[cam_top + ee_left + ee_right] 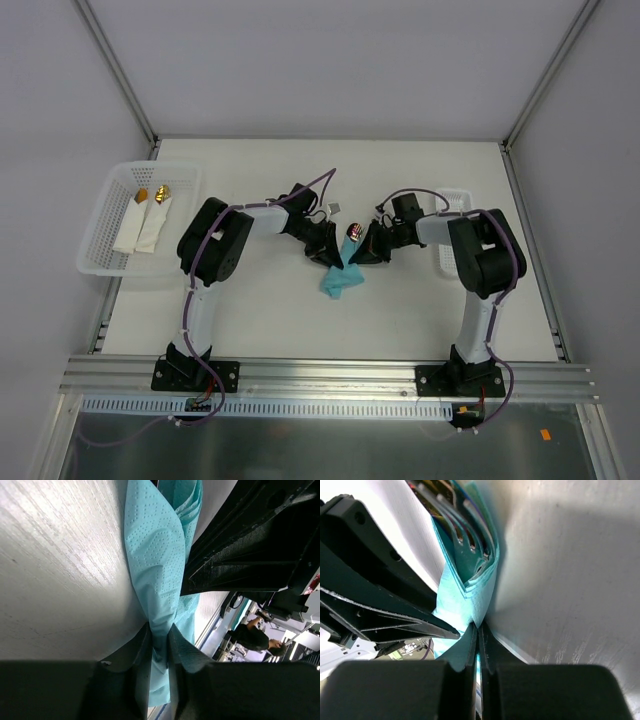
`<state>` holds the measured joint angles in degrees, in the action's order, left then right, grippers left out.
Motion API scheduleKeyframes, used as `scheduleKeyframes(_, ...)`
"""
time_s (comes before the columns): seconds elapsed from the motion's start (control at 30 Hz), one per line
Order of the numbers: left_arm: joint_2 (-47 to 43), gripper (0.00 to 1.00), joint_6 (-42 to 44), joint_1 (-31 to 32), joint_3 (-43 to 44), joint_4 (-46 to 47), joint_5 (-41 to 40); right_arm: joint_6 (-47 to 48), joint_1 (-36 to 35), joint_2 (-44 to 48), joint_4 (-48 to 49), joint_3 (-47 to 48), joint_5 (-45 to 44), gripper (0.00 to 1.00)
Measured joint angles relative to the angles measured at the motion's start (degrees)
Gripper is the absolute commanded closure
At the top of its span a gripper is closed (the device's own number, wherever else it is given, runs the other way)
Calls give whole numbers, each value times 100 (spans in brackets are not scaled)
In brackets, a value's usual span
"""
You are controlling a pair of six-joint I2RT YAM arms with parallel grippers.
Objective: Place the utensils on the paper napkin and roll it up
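At the centre of the frame, the left black two-finger gripper (328, 252) and the right black two-finger gripper (362, 250) are meeting over a crumpled teal-blue paper napkin (338, 282), with shiny purplish-pink utensil heads (353, 235) sticking up between them. At left, a white plastic basket (98, 232) is holding two white rolled napkins (145, 225).

A white table (300, 330) stands between plain pale grey walls (330, 60), with thin metal bars (113, 65) in the corners. A silver rail (330, 375) runs along its near edge, and a white basket (95, 225) sits at its left side. Far off in the left wrist view, a person (252, 636) in a black top is in a bright room.
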<state>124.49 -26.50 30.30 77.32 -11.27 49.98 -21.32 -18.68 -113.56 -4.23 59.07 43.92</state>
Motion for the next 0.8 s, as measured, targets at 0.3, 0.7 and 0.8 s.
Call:
scheduleKeyframes(0.3,-271,54,50,-122,-66,-118,-83,-48,0,260,463,-407,-63,100)
scheduleKeyframes(0.7,-511,48,186,-315,-323,-146,-208,-319,0,417,776,-629,-125,100)
scheduleKeyframes(0.8,-511,47,210,-315,-323,-142,-138,-400,0,446,914,-688,-122,100)
